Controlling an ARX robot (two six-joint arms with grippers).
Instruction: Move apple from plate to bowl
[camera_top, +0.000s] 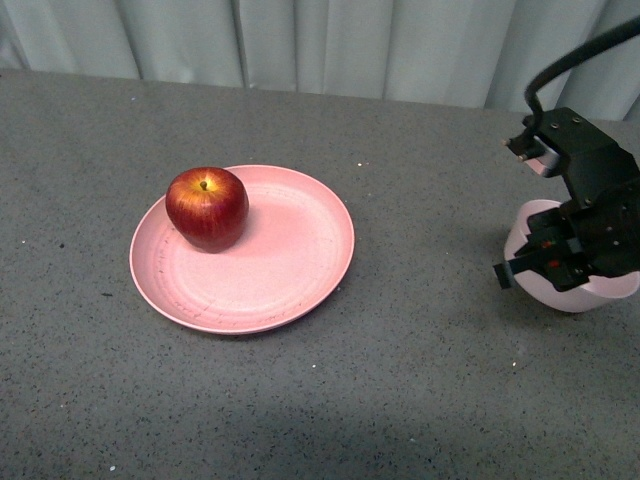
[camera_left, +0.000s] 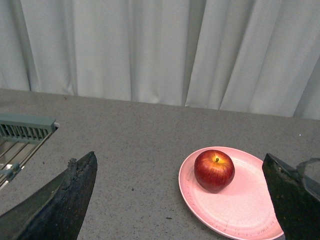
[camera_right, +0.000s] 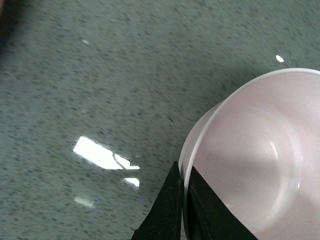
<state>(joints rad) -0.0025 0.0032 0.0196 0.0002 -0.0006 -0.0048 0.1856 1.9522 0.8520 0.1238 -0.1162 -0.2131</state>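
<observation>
The dark-red apple (camera_top: 207, 207) with a yellow patch at its stem sits on the left part of the salmon-pink plate (camera_top: 290, 265) in the middle of the table. Both also show in the left wrist view, the apple (camera_left: 214, 170) on the plate (camera_left: 240, 210). My left gripper (camera_left: 182, 200) is open and empty, its fingers wide apart, short of the plate. The pale pink bowl (camera_top: 580, 295) stands at the far right. My right gripper (camera_top: 560, 262) is shut on the bowl's rim (camera_right: 186, 170), one finger inside and one outside. The bowl (camera_right: 260, 160) is empty.
A grey speckled table (camera_top: 400, 400) carries everything. White curtains (camera_top: 320, 40) hang behind the table's far edge. A pale green rack (camera_left: 20, 135) shows at one side of the left wrist view.
</observation>
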